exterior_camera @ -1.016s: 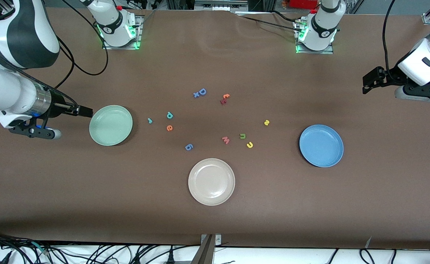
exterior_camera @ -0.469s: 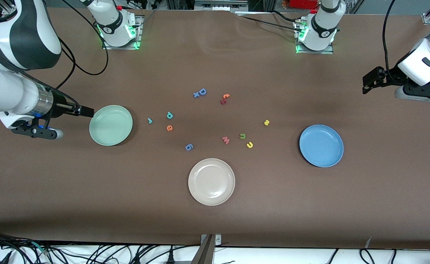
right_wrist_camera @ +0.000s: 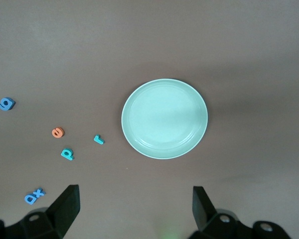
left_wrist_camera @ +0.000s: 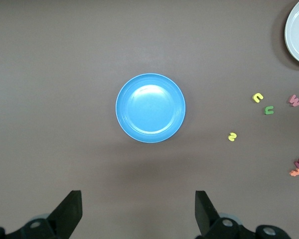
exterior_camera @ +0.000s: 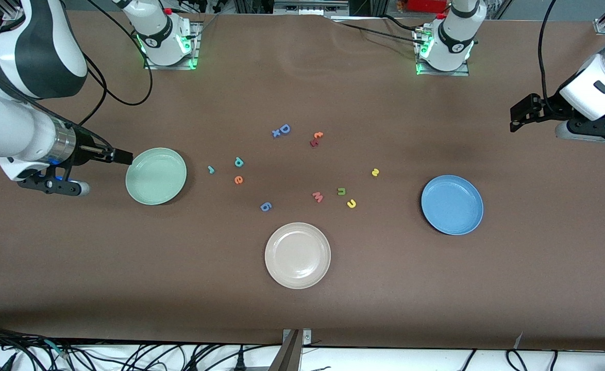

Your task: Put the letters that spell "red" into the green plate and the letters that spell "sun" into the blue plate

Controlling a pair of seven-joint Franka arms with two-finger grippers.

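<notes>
Both arms hang up in the air w/ nothing in them. Right tool sits over the surface just beside the green plate, at the right arm's end, jaws spread wide & empty. Left tool hovers over the left arm's end, also wide open, empty.

All letters lie loose on the surface btwn the two plates. Teal r is near the green plate; teal d & orange e just past it toward the middle. Yellow s, olive n & yellow u are grouped closer to the blue plate, none touching it. Neither plate holds anything. Cream plate is nearest the front camera.
</notes>
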